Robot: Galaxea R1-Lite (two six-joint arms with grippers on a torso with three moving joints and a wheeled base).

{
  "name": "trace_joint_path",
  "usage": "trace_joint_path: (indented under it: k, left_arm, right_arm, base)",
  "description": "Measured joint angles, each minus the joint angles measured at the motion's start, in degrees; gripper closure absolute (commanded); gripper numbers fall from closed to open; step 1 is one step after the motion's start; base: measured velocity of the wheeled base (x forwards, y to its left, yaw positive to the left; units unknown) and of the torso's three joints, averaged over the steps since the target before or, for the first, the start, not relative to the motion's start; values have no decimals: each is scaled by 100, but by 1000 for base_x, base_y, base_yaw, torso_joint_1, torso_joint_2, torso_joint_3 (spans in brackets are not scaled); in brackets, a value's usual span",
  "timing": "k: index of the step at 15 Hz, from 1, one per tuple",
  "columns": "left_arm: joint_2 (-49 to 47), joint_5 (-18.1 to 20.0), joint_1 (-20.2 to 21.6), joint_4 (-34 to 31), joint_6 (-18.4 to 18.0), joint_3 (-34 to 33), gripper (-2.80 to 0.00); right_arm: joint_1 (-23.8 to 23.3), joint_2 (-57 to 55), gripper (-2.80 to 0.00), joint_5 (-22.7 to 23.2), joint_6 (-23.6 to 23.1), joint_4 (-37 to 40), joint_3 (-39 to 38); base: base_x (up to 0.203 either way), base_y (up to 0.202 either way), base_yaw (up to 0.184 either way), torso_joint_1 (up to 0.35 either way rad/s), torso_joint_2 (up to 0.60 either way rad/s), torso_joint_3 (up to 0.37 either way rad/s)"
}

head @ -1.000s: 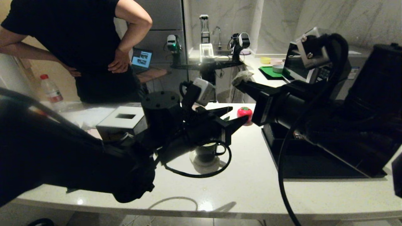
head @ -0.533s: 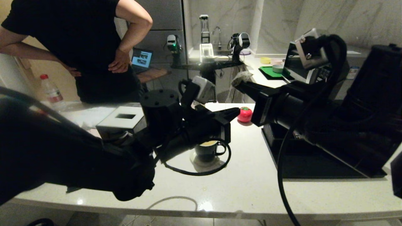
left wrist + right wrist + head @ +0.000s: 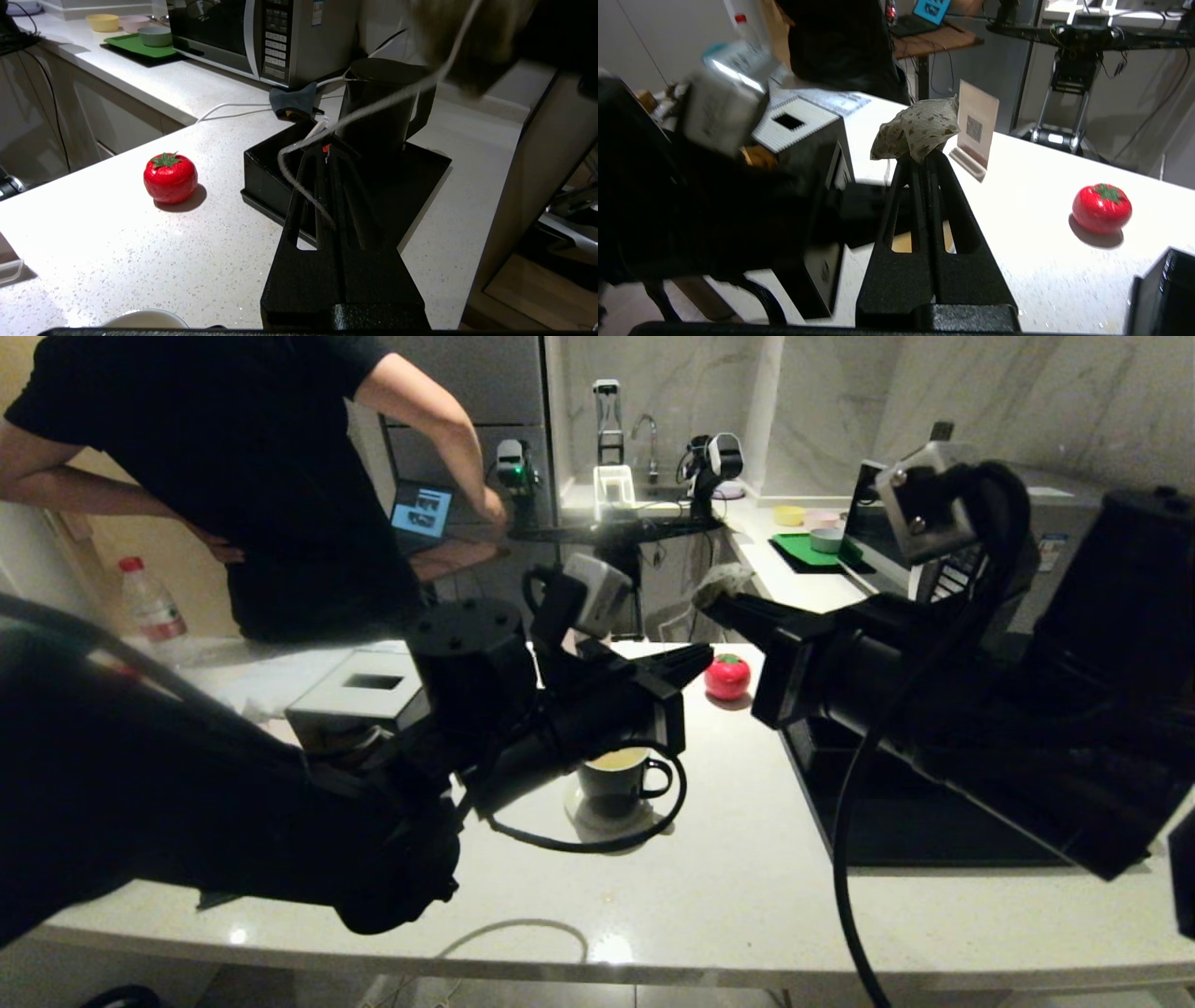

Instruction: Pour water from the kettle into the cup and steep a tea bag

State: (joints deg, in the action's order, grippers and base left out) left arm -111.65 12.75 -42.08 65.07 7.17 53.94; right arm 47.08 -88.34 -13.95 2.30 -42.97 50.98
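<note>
Left hand [image 3: 695,660] in the air to one side of cup [image 3: 616,781]

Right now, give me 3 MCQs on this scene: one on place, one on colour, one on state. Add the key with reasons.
1. Where is the tea bag?
A. in the cup
B. pinched at the tips of the right gripper, held up in the air
C. lying on the counter

2. What colour is the tomato-shaped thing on the counter?
A. red
B. yellow
C. blue

3. How does the cup stand?
A. tipped over
B. upright with pale liquid inside
C. upside down

Key: 1 B, the right wrist view shows the bag clamped in the right gripper, clear of the counter. 2 A, red body with a green top. 3 B, the head view shows it upright near the left gripper, with yellowish liquid in it.
</note>
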Motion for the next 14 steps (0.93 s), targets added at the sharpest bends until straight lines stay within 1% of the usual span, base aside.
trace_joint_path:
  k: [8,11,14]
  left_arm:
    - [-17,-9,-2,17,7,7,0]
    - [-45,-8,-13,19,2,24,0]
    - [-76,-9,-20,17,-1,29,0]
  right_arm:
    - [0,360,0,-11,-15,-55,-995]
    - [0,400,0,-7,40,-590,-1413]
    - [0,370,0,-9,109,-735,-1656]
  base:
    - [0,0,0,0,0,0]
    - [0,0,0,0,0,0]
    - [0,0,0,0,0,0]
